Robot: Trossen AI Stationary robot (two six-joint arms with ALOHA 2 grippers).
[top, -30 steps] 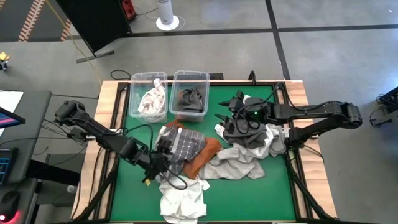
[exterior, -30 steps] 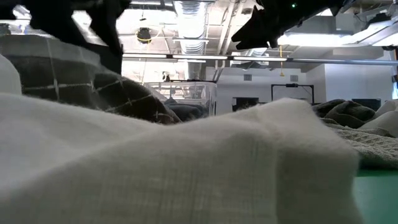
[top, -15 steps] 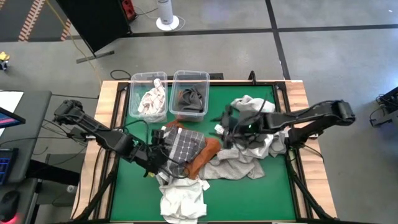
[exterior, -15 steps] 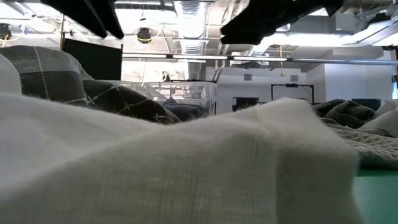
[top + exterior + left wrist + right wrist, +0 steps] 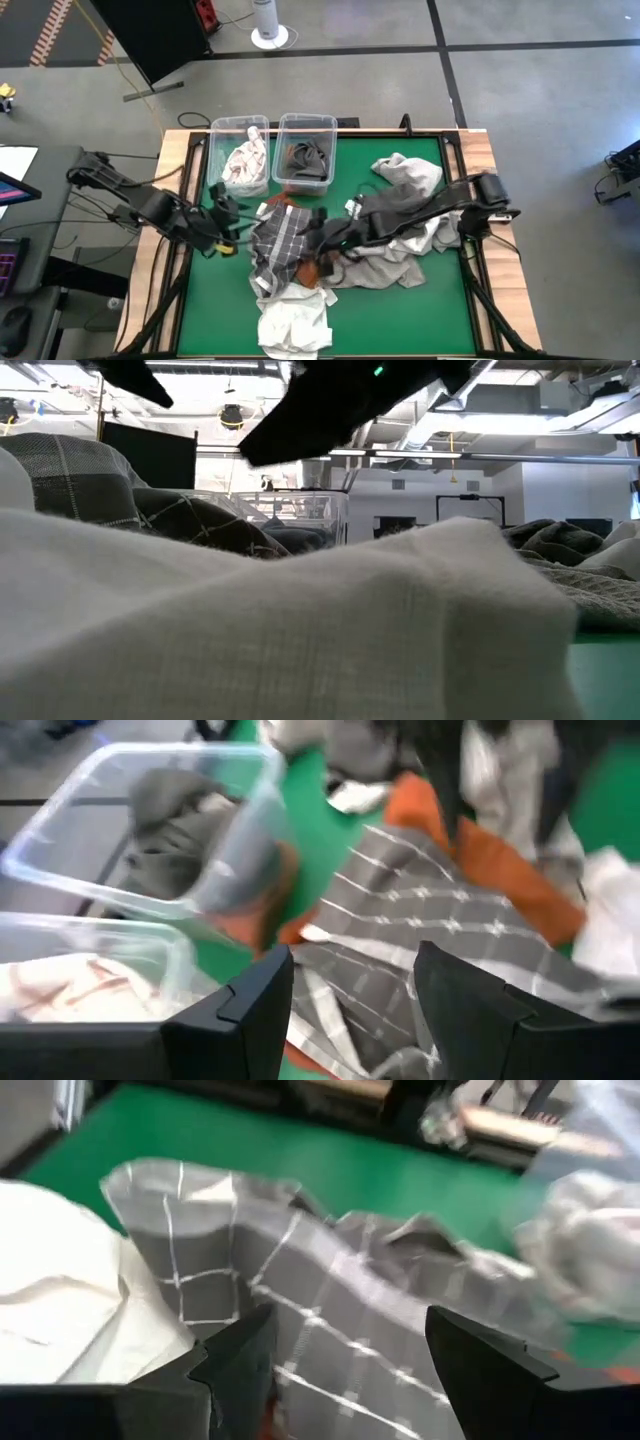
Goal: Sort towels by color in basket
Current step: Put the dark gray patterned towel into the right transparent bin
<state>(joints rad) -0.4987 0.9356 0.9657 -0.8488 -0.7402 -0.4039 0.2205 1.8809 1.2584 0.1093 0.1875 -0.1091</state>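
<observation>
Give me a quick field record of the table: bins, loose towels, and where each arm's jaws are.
left bin: clear plastic, holds a white cloth with red marks
right bin: clear plastic, holds dark grey cloth
grey grid towel: loose at table centre, partly over the rust-orange towel
white towel: near front edge
light grey pile: right of centre
left gripper: jaws open, empty, left of the grid towel
right gripper: jaws open, empty, over the grid towel
</observation>
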